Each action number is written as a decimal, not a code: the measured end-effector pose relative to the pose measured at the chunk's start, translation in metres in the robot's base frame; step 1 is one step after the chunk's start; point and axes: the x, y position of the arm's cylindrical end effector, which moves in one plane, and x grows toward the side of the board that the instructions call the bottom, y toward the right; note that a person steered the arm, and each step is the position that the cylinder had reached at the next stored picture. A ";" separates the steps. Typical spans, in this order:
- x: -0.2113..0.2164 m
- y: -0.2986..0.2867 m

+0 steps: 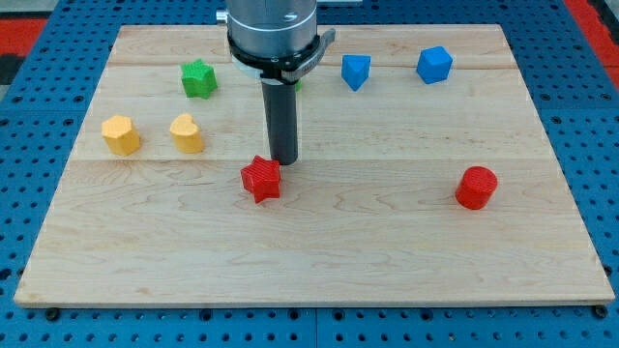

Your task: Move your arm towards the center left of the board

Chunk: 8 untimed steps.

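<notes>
Red star block touches my tip, no jaws visible; yellow blocks lie toward the view's left.

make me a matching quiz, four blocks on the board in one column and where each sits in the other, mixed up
Blocks:
1. green star
2. red cylinder
3. red star
4. blue cube

Places:
A. just below and left of my tip, near mid-board
B. the view's top left, above the two yellow blocks
C. the view's top right
D. alone toward the view's right, lower than the blue ones

Pairs: 1-B, 2-D, 3-A, 4-C
</notes>
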 end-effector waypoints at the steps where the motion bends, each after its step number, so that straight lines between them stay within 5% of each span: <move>1: -0.031 0.000; 2: -0.067 -0.020; 6: -0.080 -0.221; 8: -0.074 -0.228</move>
